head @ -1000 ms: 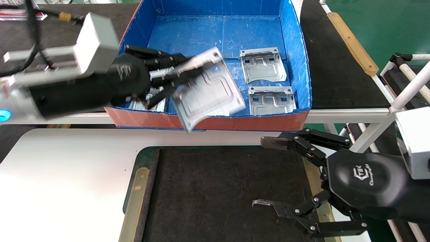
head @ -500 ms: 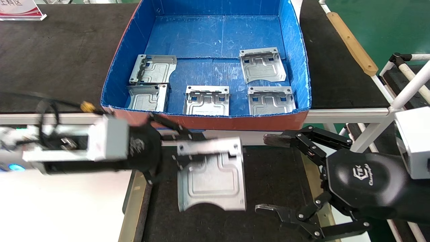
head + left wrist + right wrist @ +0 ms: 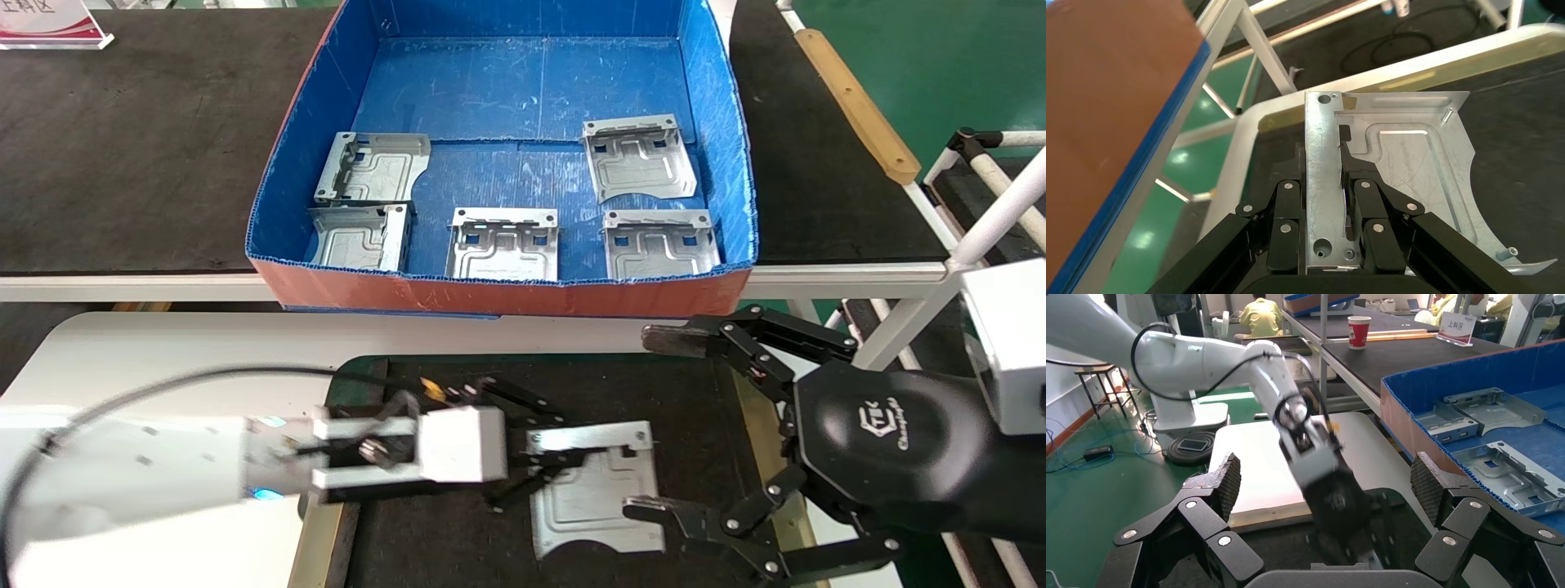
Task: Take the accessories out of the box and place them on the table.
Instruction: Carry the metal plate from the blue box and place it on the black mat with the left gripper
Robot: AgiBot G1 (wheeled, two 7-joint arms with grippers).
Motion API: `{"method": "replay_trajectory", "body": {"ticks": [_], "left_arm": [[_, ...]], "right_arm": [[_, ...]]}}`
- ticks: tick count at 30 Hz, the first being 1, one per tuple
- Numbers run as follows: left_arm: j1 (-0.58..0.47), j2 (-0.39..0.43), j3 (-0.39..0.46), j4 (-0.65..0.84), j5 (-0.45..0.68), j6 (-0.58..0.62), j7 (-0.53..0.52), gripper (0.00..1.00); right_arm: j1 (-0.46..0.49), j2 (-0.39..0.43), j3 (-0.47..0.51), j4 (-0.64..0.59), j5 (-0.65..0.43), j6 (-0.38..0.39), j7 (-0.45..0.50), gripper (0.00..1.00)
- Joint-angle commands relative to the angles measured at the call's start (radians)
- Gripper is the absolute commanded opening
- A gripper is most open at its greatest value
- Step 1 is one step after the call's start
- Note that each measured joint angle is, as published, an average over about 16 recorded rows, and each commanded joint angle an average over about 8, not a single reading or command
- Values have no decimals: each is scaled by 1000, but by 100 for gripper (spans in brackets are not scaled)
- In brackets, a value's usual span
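Head view. The left gripper (image 3: 523, 469) is low over the inset dark felt-like mat (image 3: 458, 392) of the white glossy tabletop (image 3: 163, 351). Its fingers are closed on the upright bent flange of one silver stamped sheet-metal plate (image 3: 592, 502), which is still held in the air above the mat. The large corrugated-plastic box, blue inside and orange-red outside (image 3: 507, 296), sits on the far bench and holds five more plates: two at the left (image 3: 372, 167) (image 3: 357, 237), one at the near middle (image 3: 504, 243), two at the right (image 3: 639, 157) (image 3: 660, 242). The right gripper (image 3: 645, 420) hovers at the mat's right side with fingers spread wide and nothing between them; its near fingertip is just beside the held plate's right corner.

Left wrist view. Both fingers (image 3: 1286, 228) pinch the flange of the held plate (image 3: 1413, 165) squarely, one on each face. The plate's ribbed face extends away over the mat.

Right wrist view. The right gripper's (image 3: 1324, 499) pads are well apart, the left arm is between them farther off, and the box corner (image 3: 1401, 410) shows with plates inside.

Judgement: the step in hand is the set-down. It would go best by lowering until the plate rests fully, opening the fingers only enough to clear the flange, then lifting straight up so the plate is not dragged toward the right gripper.
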Motion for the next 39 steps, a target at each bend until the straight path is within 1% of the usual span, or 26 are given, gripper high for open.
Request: {"method": "replay_trajectory", "body": {"ticks": [1, 5, 9, 12, 15, 18, 23, 32, 39], "left_arm": [[32, 29, 7, -14, 20, -47, 27, 0], [54, 110, 11, 63, 47, -128, 109, 0], [46, 199, 7, 177, 62, -208, 179, 0], [34, 255, 1, 259, 53, -247, 235, 0], [23, 291, 4, 324, 20, -265, 291, 0], [13, 306, 27, 369, -32, -277, 333, 0], [-4, 313, 112, 405, -131, -310, 369, 0], [-34, 315, 293, 400, -297, -392, 402, 0], [-53, 315, 411, 398, -397, -474, 437, 0]], "right_arm": [[0, 0, 0, 0, 0, 0, 0, 100], [0, 0, 0, 0, 0, 0, 0, 100], [0, 0, 0, 0, 0, 0, 0, 100], [0, 0, 0, 0, 0, 0, 0, 100], [0, 0, 0, 0, 0, 0, 0, 100], [0, 0, 0, 0, 0, 0, 0, 100], [0, 0, 0, 0, 0, 0, 0, 100], [0, 0, 0, 0, 0, 0, 0, 100], [0, 0, 0, 0, 0, 0, 0, 100]]}}
